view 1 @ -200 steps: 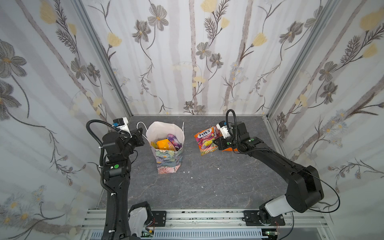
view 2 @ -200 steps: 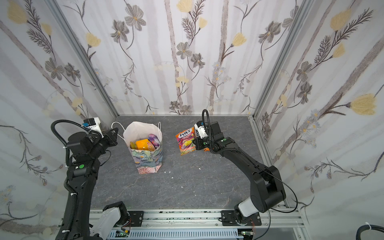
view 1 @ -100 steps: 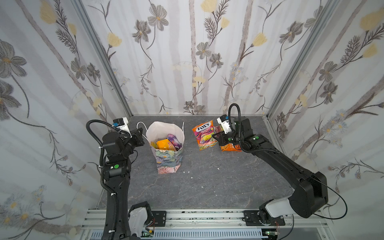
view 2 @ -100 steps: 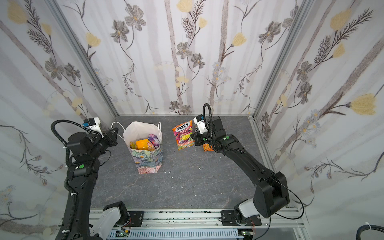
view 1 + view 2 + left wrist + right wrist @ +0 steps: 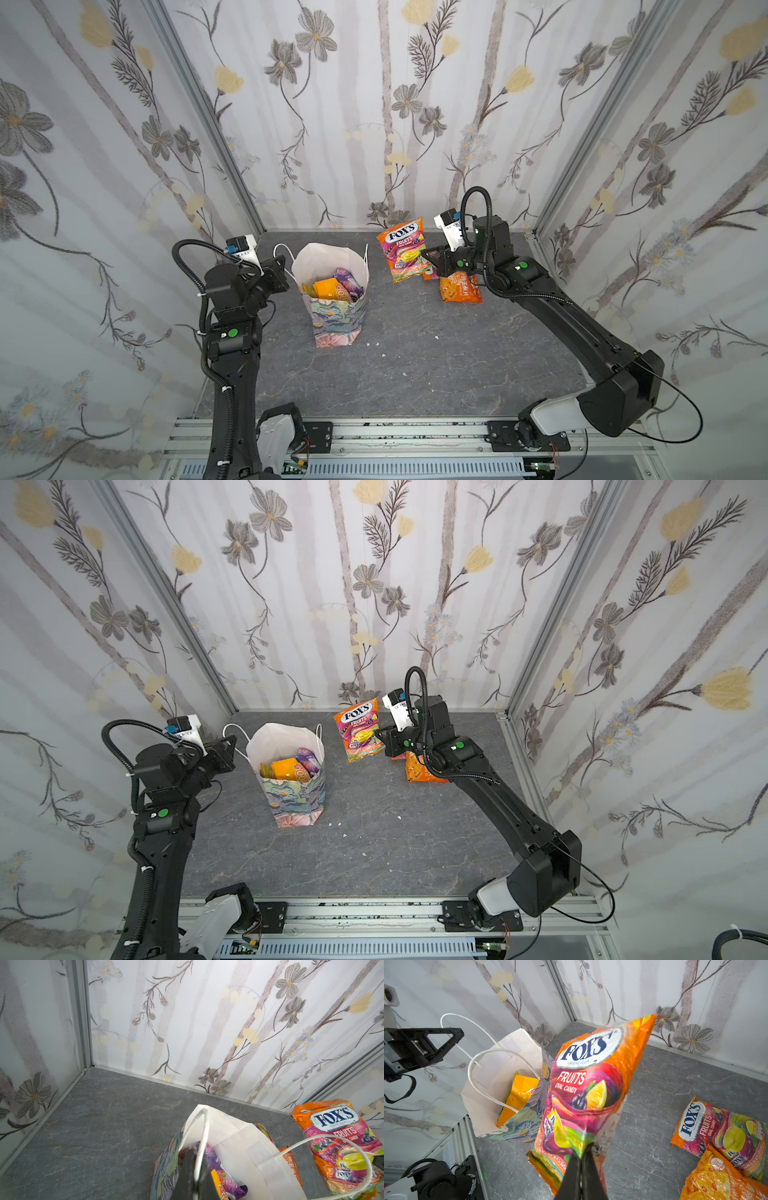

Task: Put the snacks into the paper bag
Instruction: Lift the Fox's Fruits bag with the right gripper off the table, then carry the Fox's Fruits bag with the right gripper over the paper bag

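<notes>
The paper bag (image 5: 337, 322) (image 5: 300, 802) stands upright at left of centre, white inside, painted outside. An orange pack (image 5: 327, 288) and a purple pack (image 5: 348, 279) lie in it. My left gripper (image 5: 284, 263) (image 5: 231, 742) (image 5: 195, 1167) is shut on the bag's white cord handle (image 5: 204, 1134). My right gripper (image 5: 428, 253) (image 5: 379, 734) (image 5: 581, 1153) is shut on the right edge of an orange FOX'S Fruits pouch (image 5: 401, 253) (image 5: 588, 1084), which hangs above the table to the right of the bag (image 5: 492, 1076).
Below the right wrist an orange snack pouch (image 5: 461, 289) (image 5: 716, 1182) lies on the grey table beside a second FOX'S pouch (image 5: 720, 1128). Flowered walls close the left, back and right sides. Small white crumbs (image 5: 376, 344) lie in front of the bag.
My right gripper has lifted the FOX'S pouch off the table and carried it up and slightly left, toward the bag. The left arm and the bag have stayed put.
</notes>
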Controlling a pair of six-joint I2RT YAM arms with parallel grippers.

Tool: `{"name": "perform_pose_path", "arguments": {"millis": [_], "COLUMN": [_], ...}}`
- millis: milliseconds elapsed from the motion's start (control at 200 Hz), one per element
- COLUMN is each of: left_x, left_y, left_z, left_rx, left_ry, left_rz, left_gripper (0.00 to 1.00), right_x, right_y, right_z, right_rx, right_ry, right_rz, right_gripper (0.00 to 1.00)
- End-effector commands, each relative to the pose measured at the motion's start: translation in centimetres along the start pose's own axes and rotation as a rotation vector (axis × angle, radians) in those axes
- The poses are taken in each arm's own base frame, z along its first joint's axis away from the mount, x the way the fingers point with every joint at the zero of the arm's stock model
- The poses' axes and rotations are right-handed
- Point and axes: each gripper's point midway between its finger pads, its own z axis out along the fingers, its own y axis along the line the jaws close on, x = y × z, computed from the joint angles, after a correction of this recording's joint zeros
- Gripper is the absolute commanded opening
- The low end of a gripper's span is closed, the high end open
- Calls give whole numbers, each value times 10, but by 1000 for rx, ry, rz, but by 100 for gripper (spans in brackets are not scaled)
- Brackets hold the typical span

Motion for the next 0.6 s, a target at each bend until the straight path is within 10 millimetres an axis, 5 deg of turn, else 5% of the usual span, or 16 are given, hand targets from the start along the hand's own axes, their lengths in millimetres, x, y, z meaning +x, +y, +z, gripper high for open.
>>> {"name": "perform_pose_path", "arguments": {"millis": [0, 595], "left_x": [-10, -9], "left_y": [-5, -6], "left_z": [-2, -2], "left_rx": [19, 25], "left_ry": [-36, -35], "left_rz": [23, 22], "left_gripper": [6, 6], "right_x": [-17, -95], "right_y": [11, 83], "right_z": [-2, -13], "right_rx": [-37, -207], "right_ry": [-40, -243], "right_rz": [-44, -175], "right_gripper": [0, 0]}}
